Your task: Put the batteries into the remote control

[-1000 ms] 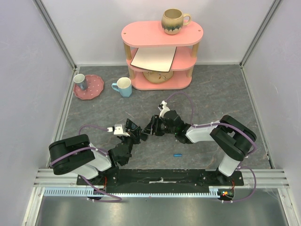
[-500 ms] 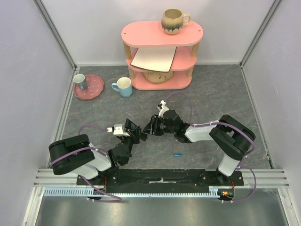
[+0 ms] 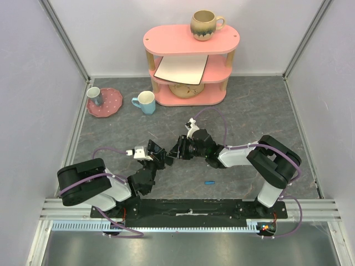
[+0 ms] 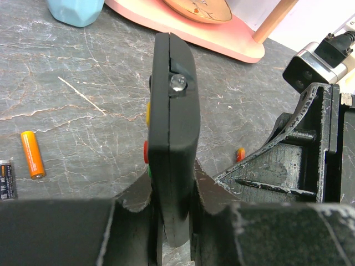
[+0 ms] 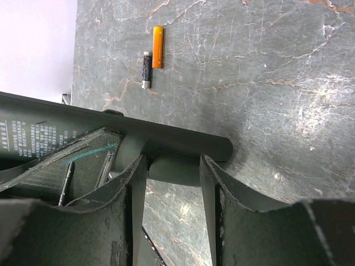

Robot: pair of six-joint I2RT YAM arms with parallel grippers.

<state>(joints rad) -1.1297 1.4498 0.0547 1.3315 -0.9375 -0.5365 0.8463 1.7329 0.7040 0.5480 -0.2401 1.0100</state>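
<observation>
**Top camera:** The left gripper (image 3: 162,158) and the right gripper (image 3: 178,151) meet tip to tip over the middle of the grey table (image 3: 249,111). The remote control is partly hidden between them in this view. 1 blue battery (image 3: 209,182) lies alone on the table, nearer the arms' bases and under the right arm. At the back stand a pink shelf (image 3: 191,39) with a mug (image 3: 205,25) on top, a blue-and-white cup (image 3: 145,102) and a pink plate (image 3: 108,104).

**Left wrist camera:** The left gripper clamps the remote control (image 4: 173,111) by its lower end. The black bar stands on edge between the 2 fingers, with coloured buttons showing along its left side. On the table to the left lie an orange battery (image 4: 32,153) and, just beside it at the frame's edge, a black battery (image 4: 5,178). The right gripper reaches in from the right, close against the left gripper's right finger. A small red-orange cylinder (image 4: 240,154) lies on the table just beyond it.

**Right wrist camera:** The right gripper's 2 fingers (image 5: 133,210) stand a narrow gap apart beneath the remote control's long edge, with a rounded grey shape in the gap. Whether they pinch anything cannot be told. The orange battery and the black battery lie side by side on the table beyond, well apart from both grippers.
</observation>
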